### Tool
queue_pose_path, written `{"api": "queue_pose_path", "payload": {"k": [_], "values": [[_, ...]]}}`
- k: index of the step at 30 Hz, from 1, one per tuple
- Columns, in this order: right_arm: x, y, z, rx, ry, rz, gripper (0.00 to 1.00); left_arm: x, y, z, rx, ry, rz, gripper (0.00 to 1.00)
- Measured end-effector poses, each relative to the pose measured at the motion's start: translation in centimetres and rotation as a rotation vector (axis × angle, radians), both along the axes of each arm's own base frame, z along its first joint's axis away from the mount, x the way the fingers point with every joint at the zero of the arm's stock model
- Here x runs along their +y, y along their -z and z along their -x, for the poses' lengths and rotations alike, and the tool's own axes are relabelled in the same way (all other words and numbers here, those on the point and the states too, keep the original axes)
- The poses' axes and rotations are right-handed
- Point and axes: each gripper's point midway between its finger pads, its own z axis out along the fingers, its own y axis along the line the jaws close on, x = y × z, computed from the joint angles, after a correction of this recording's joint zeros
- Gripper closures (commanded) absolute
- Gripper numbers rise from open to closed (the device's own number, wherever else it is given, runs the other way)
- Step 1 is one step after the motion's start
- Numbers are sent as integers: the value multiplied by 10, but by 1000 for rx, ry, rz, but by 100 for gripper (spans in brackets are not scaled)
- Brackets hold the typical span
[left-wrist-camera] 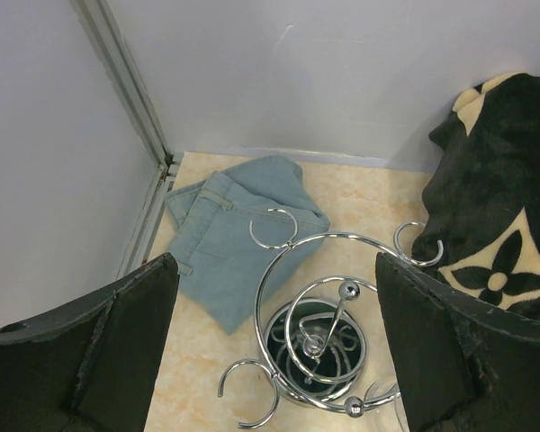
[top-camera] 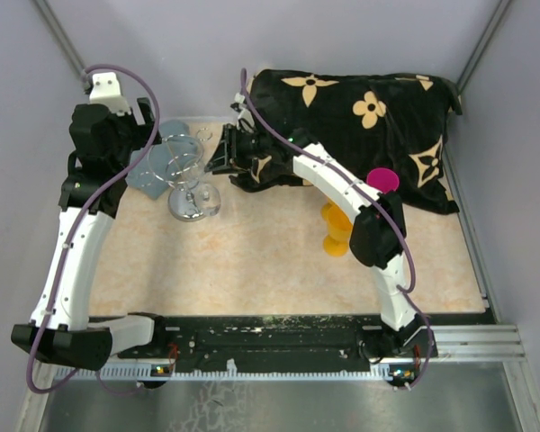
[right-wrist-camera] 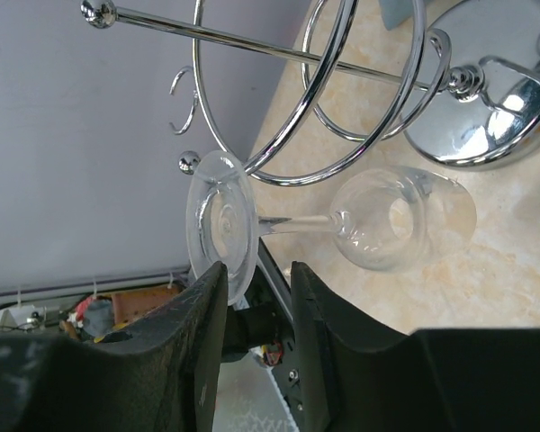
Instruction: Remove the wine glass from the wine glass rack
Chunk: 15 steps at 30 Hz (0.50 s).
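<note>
One beige table (top-camera: pixel 270 261) carries everything. One black blanket (top-camera: pixel 369 117) with tan flowers fills its far right corner. Two arms reach toward the far left. The left gripper (left-wrist-camera: pixel 274 261) hangs above the rack with its two fingers spread wide and nothing between them. The right gripper (right-wrist-camera: pixel 256 279) has its two fingers close together on either side of the glass foot's rim; whether they pinch it cannot be told. One grey-blue cloth (left-wrist-camera: pixel 229 238) lies crumpled in the far left corner, just beside the one wine glass rack (top-camera: pixel 193 203), whose three small open hooks show from the left wrist. The one wine glass (right-wrist-camera: pixel 360 225) is at the rack, foot against a large loop, bowl beside the round base. One orange object (top-camera: pixel 336 232) and one magenta cup (top-camera: pixel 383 178) sit near the right arm.
</note>
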Motion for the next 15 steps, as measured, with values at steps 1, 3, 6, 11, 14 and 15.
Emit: {"api": "queue_pose_path", "payload": {"k": [1,3,6,11,14,15], "values": [[0,0,0,-1,-2,-1,69,0,0,0,1,1,0,6],[1,-2,1,-3,-5,-4,72,-1,1,-1,2,3,0,6],[2,-4,3,-7,-15,-11,72,-1,2,-1,4,7,0,6],[4,-7,6,-3,-34,-26,78,-2,2,-2,5,8,0,6],[4,-8,8,0,-44,-31,87,-2,2,-2,5,8,0,6],[4,-8,8,0,-45,-32,90,-2,2,-2,5,8,0,6]]}}
